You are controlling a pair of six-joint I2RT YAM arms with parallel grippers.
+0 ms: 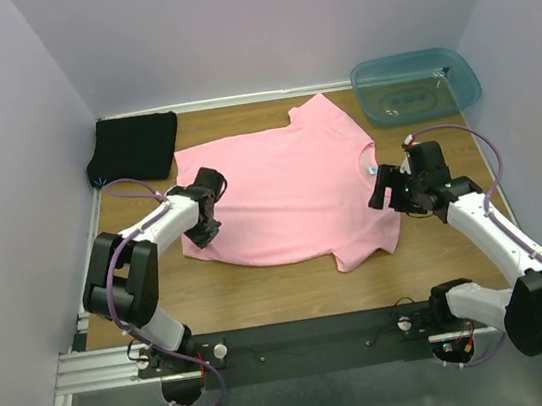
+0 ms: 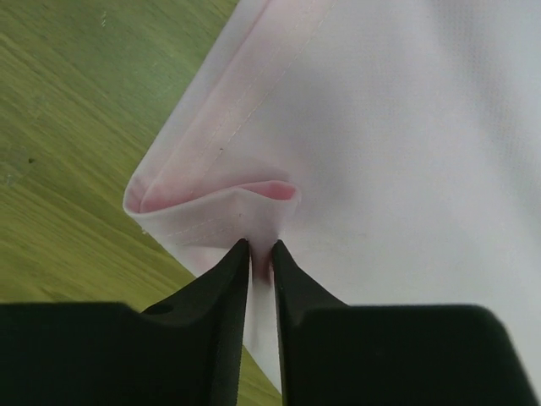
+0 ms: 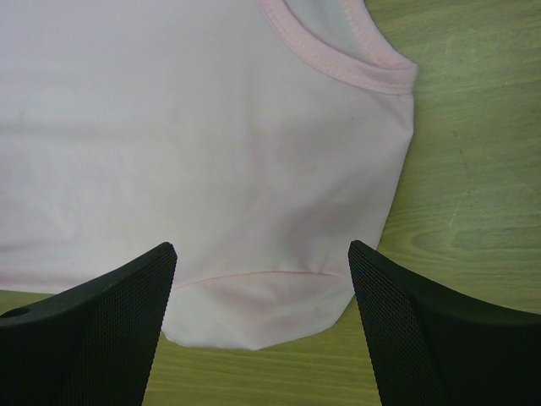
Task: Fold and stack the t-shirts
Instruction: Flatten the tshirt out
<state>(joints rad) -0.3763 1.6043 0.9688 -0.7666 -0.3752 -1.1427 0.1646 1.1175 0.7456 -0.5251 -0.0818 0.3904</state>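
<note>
The light pink t-shirt (image 1: pixel 289 185) lies spread flat on the wooden table, its neck to the right with a small blue label. The black t-shirt (image 1: pixel 132 147) lies folded at the back left corner. My left gripper (image 1: pixel 205 232) is at the pink shirt's left hem corner. In the left wrist view it (image 2: pixel 260 247) is shut on a pinched fold of the pink cloth (image 2: pixel 406 152). My right gripper (image 1: pixel 382 190) is open over the shirt's right side beside the neck. In the right wrist view its jaws (image 3: pixel 262 254) stand wide apart over the shoulder and sleeve (image 3: pixel 211 127), below the collar (image 3: pixel 338 59).
A translucent blue-green plastic bin (image 1: pixel 416 84) stands at the back right corner. Bare wooden table (image 1: pixel 263 290) shows in front of the pink shirt. Purple walls close in the left, back and right sides.
</note>
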